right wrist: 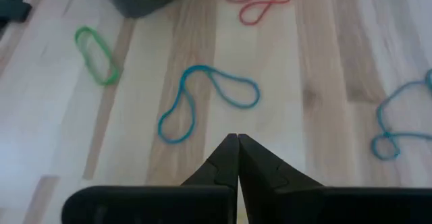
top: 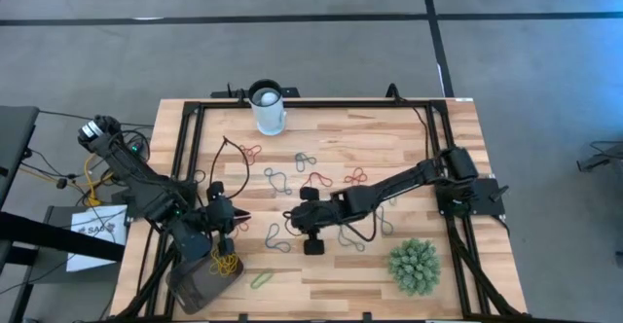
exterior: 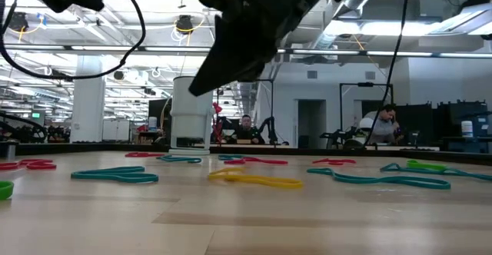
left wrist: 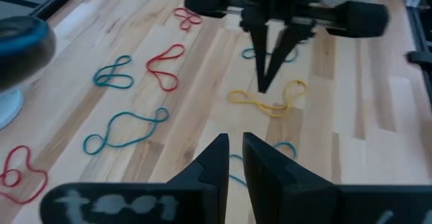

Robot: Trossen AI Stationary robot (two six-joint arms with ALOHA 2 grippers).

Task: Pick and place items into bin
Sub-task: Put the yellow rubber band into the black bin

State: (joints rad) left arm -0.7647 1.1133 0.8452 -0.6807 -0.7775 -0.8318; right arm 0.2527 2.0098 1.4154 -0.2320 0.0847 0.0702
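Many thin looped bands, the items, lie scattered on the wooden table (top: pixel 389 138): a yellow one (left wrist: pixel 270 102), red ones (left wrist: pixel 165 65), blue ones (right wrist: pixel 202 99) and a green one (right wrist: pixel 94 55). The brownish-grey bin (top: pixel 200 279) stands at the near left with yellow bands (top: pixel 226 262) inside. My right gripper (left wrist: pixel 264 82) hangs shut just above the yellow band, fingers slanting down, nothing between them. My left gripper (left wrist: pixel 233 143) waits beside the bin, its fingers a narrow gap apart and holding nothing.
A white cup (top: pixel 268 109) stands at the far edge. A spiky green plant ball (top: pixel 414 265) sits at the near right. Black frame rails (top: pixel 190 158) run along the table's left, right and far sides. People sit in the room beyond the table (exterior: pixel 384 124).
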